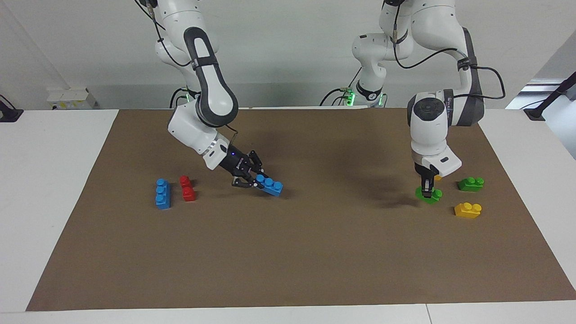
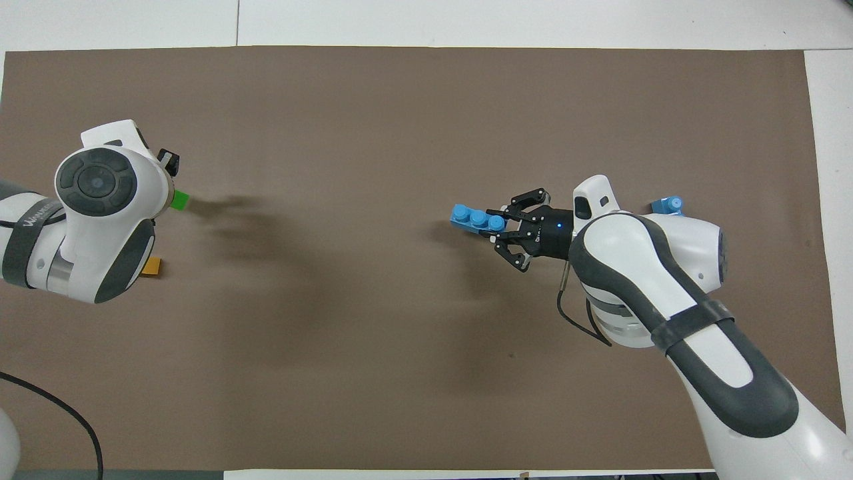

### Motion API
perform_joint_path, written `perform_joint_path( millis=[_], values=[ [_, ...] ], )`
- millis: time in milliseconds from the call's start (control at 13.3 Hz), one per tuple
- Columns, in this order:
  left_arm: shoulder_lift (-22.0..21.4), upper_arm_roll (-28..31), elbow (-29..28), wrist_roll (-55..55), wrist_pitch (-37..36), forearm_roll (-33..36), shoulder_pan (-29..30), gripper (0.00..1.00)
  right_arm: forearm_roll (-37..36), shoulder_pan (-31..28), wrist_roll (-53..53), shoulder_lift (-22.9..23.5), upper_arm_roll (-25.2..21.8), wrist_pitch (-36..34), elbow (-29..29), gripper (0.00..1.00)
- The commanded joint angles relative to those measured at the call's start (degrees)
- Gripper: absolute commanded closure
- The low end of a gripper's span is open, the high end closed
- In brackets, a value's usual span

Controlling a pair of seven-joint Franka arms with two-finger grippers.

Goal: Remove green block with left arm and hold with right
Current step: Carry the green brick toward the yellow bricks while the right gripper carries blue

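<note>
- Left gripper [image 1: 426, 192] at right of centre in the facing view, pointing straight down, fingers pinched on the green block [image 1: 429, 195]; block directly under the fingertips, above the brown mat [image 1: 288, 252], not touching it.
- In the overhead view, only a green corner of that block [image 2: 178, 199] showing at the left edge, peeking out from under the left arm's round wrist cap.
- Around the held block in the facing view: a second green brick [image 1: 470, 183] to its right, a yellow brick [image 1: 467, 210] lower right, another yellow brick [image 1: 437, 177] mostly hidden by the wrist just above.
- Right gripper [image 1: 255, 181] left of centre in the facing view, slanted down toward the mat, clamped on one end of a blue three-stud brick [image 1: 269, 185]; outer links splayed to the sides, brick sticking out past the fingertips, its free end clear of the mat.
- Same pair in the overhead view right of centre: right gripper [image 2: 501, 223] with the blue brick [image 2: 476, 219] pointing toward the frame's left.
- At the left of the facing view, another blue brick [image 1: 162, 194] and a red brick [image 1: 186, 188] lying side by side on the mat, apart from both grippers.
- Writing on the dark strap of the left arm, lower left of the overhead view, starting "WAN"; rest not readable.
</note>
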Motion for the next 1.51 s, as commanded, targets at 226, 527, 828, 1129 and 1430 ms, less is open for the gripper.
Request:
perform_joint_path(
  millis=[226,527,828,1129,1430],
  values=[
    [-1.62,-0.46,-4.36,3.12,6.35,6.3,3.21,1.0,-5.67,-13.29,-12.03,-6.97,0.54,-13.6,-8.63,0.88],
    [-0.74,-0.46,-5.51,2.77,10.4,9.48,4.1,1.0,-12.16,-20.85,-15.21,-10.23,0.45,-20.36,-11.81,0.88],
    [2.16,-0.37,-5.77,-1.95,12.69,13.59,4.18,1.0,-17.53,-28.32,-20.04,-11.11,0.45,-26.52,-12.42,0.88],
    [3.66,-0.46,-5.77,-7.16,13.13,18.36,3.75,1.0,-22.54,-35.61,-23.83,-11.82,0.45,-30.91,-13.13,0.88],
    [4.01,-0.46,-6.99,-8.22,14.97,18.45,3.39,1.0,-31.49,-44.93,-26.98,-10.85,0.45,-37.5,-9.9,0.87]
  ],
)
